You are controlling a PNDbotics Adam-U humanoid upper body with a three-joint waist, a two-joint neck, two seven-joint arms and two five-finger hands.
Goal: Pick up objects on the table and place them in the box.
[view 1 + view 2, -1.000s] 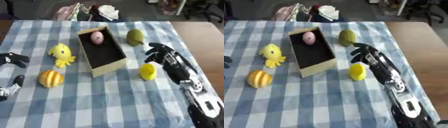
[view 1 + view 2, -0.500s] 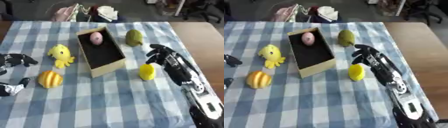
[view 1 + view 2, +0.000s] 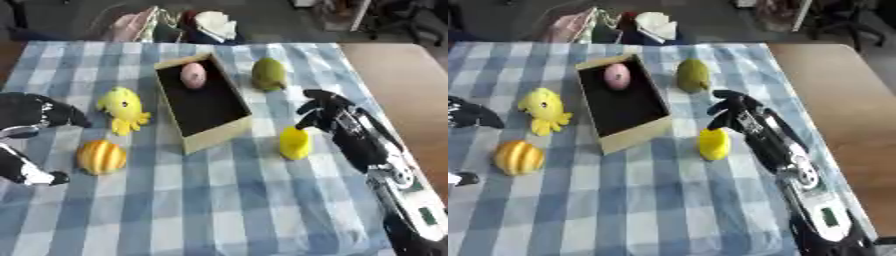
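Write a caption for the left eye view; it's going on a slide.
Right hand hovers beside a yellow toy near an open box holding a pink egg.

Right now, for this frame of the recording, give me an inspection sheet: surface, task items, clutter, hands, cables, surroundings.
Surface: blue checked tablecloth on the table; bare brown tabletop at the right.
Task items: open box holding a pink object; outside it a green object, yellow object, yellow octopus toy and orange striped bread roll toy.
Clutter: nothing seen on the cloth.
Hands: right hand just above the yellow object, fingers curled, holding nothing; left hand at the left edge, holding nothing, finger pose unclear.
Cables: nothing seen.
Surroundings: bags and cloth items beyond the far edge.
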